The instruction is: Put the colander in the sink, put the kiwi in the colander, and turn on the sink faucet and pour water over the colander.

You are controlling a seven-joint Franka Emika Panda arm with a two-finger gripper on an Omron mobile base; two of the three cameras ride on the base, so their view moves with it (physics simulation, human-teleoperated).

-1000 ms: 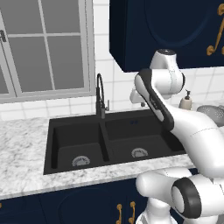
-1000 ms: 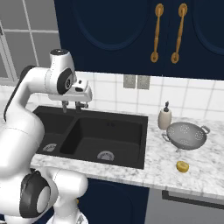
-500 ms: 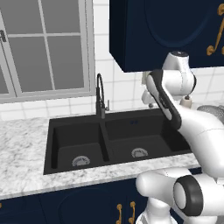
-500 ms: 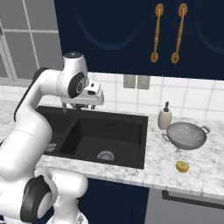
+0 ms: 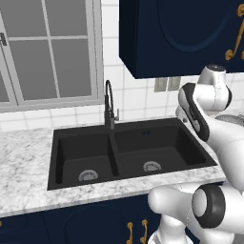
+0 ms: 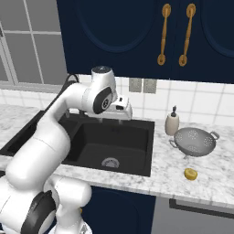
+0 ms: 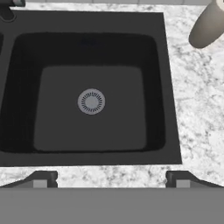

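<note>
Left base view: matte black double-basin sink [image 5: 131,152] holds nothing; black gooseneck sink faucet [image 5: 109,102] is dry.

Right base view: two-finger gripper [image 6: 109,119] hangs above the basin. The perforated grey-white colander [image 6: 195,142] and orange-yellow kiwi [image 6: 190,173] sit on the counter well to its right.

Hand view: fingertips [image 7: 42,179] are spread, holding nothing. No step is done, I judge.

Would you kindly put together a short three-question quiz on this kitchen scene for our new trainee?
1. True or false: the colander already sits in the sink.
2. Multiple choice: the kiwi lies (A) inside the colander, (B) on the counter in front of the colander, (C) in the right basin.
3. Fill the gap: in the hand view, the gripper looks down on the right basin's round silver ____.

Key:
1. False; it stands on the counter, right of the soap dispenser.
2. B.
3. Drain; the fingertips stand wide apart with nothing between them.
</note>
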